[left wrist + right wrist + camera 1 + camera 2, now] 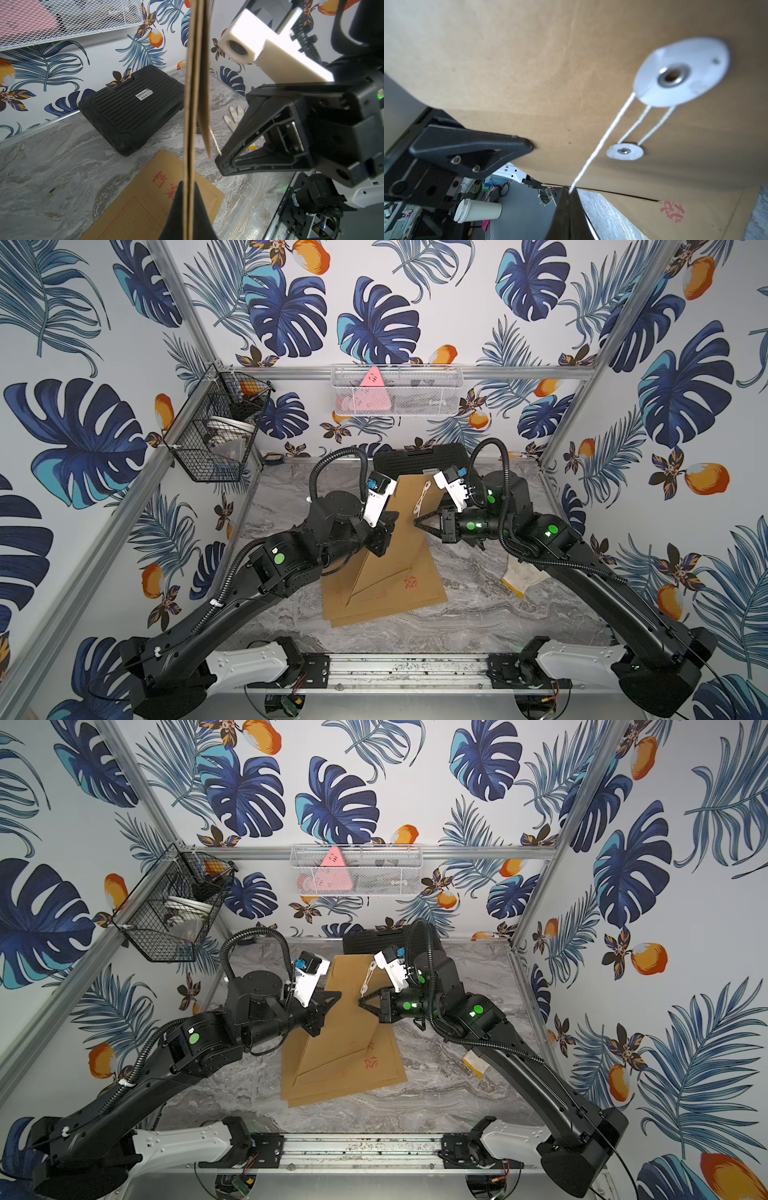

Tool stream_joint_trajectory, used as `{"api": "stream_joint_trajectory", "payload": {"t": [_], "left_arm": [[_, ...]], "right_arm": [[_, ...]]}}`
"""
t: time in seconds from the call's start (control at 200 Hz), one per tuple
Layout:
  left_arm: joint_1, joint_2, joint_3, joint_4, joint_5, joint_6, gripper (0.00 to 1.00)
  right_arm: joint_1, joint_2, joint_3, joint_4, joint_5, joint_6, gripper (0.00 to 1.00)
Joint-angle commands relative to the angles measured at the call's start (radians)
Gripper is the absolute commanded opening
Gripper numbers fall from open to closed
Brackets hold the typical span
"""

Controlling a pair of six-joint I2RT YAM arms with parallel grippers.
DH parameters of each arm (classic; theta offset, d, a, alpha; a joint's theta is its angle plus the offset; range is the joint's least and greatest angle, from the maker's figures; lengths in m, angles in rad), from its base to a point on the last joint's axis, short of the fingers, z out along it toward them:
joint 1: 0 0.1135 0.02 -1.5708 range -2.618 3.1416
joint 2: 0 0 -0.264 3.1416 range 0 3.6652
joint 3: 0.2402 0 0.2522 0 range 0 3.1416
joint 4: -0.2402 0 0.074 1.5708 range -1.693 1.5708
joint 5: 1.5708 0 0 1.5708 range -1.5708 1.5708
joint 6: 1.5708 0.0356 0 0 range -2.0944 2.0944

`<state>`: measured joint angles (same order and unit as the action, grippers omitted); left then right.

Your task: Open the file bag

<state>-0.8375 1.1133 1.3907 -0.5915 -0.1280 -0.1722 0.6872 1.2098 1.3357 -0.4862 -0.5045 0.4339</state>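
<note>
Left gripper: your left gripper (188, 188) is clamped tight on the edge of the brown kraft-paper file bag (409, 506). The paper's edge runs straight between its black fingers (200, 216).
Right gripper: your right gripper (568, 190) is pinched closed on the free end of the thin white string (593, 155).
String: from those tips it runs up across the bag's face to the nearer white round disc with a metal eyelet (681, 74). Two more strands join that disc to the farther white round disc (625, 151), so the closure is still wound.
File bag: you have it raised on edge between the two arms, tilted, with the string side facing the right arm. Its lower end comes down to the flat stack of brown file bags (395, 593); whether they touch, you cannot tell.
Stack: it lies on the grey marble-patterned tabletop (478, 614), with red printed characters showing.
Behind the bag: a black ribbed plastic case (133, 108) lies at the back wall.
Right side: a white fabric glove with a yellow cuff (519, 574) lies partly under the right arm.
Walls: a white mesh basket (397, 391) hangs at the back, a black wire basket (212, 435) in the left corner.
</note>
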Motion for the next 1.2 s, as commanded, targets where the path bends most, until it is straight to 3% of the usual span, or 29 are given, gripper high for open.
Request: {"api": "stream_joint_trajectory", "payload": {"t": [0.0,0.48,1.191], "left_arm": [[-0.001,0.020,0.034,-0.044,-0.036,0.070,0.00],[-0.005,0.103,0.155,-0.251,-0.036,0.238,0.00],[-0.007,0.102,0.150,-0.279,0.028,0.249,0.00]], "right_arm": [[0.001,-0.009,0.013,0.015,0.107,-0.006,0.00],[0.000,0.006,0.069,-0.037,0.350,-0.066,0.00],[-0.007,-0.036,0.052,0.006,0.428,-0.082,0.00]]}}
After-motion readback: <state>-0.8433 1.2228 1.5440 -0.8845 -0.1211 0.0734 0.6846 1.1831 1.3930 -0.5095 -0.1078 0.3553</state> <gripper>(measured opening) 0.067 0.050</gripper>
